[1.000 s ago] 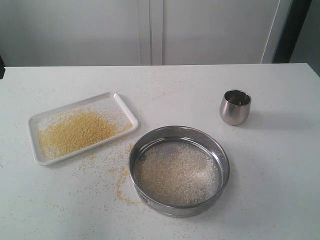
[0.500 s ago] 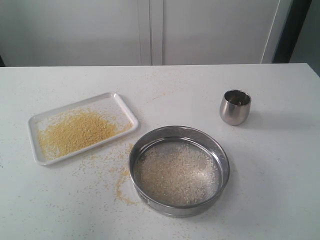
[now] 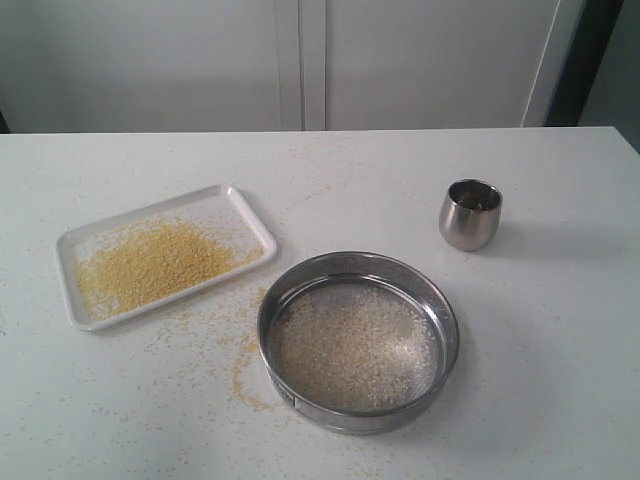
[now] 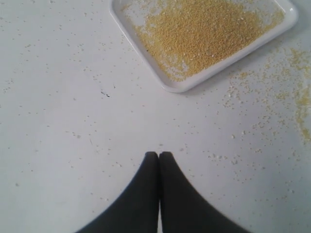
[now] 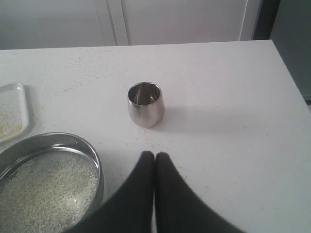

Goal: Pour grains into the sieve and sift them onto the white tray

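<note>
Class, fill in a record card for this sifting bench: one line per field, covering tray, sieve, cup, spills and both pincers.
white tray: holds golden-yellow meal
sieve: upright on the table, apart from the tray; pale coarse bits on its mesh
steel cup: upright, contents unclear
spilled grains: scattered between tray and sieve
left pincer: shut, empty, near the tray
right pincer: shut, empty, near the cup

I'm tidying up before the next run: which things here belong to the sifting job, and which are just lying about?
Belonging to the job:
sieve, holding the pale coarse grains
white tray, carrying the golden meal
steel cup, probably what they were poured from

Just lying about:
spilled meal, scattered on the table between tray and sieve
</note>
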